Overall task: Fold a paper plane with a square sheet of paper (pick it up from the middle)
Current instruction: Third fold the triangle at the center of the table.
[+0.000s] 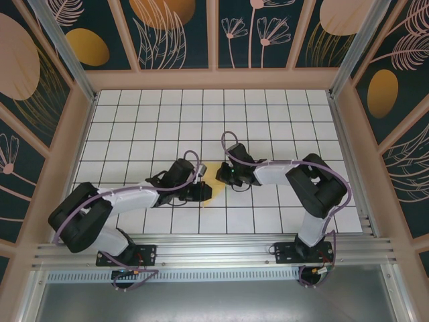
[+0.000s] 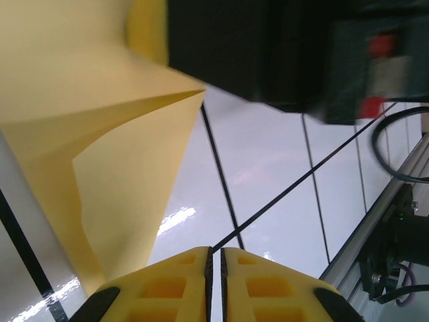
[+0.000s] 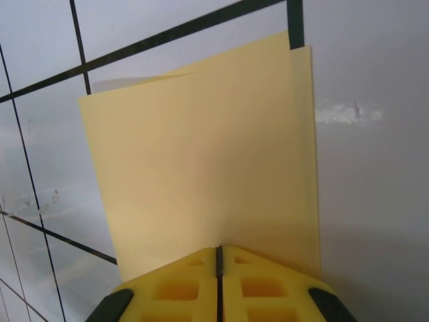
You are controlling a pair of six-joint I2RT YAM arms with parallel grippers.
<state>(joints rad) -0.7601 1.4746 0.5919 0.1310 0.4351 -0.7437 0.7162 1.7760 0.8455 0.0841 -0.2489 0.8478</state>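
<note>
Step in hand: mid-fold, no dart shape yet. The square sheet of paper [image 1: 210,182] sits at centre frame in the top view, between the two arms. It is doubled along a crease, with one flap raised off the worktop [image 1: 268,114]. Right fingers [image 3: 261,285] clenched on the sheet's near edge. Left fingers [image 2: 174,285] slightly open just beside the paper; whether they nip it is hard to tell. Paper thin, matte, pale yellow, creases crisp. Worktop glossy white, black grid. Next move likely calls for laying the flap flat and pressing the crease without tearing.
</note>
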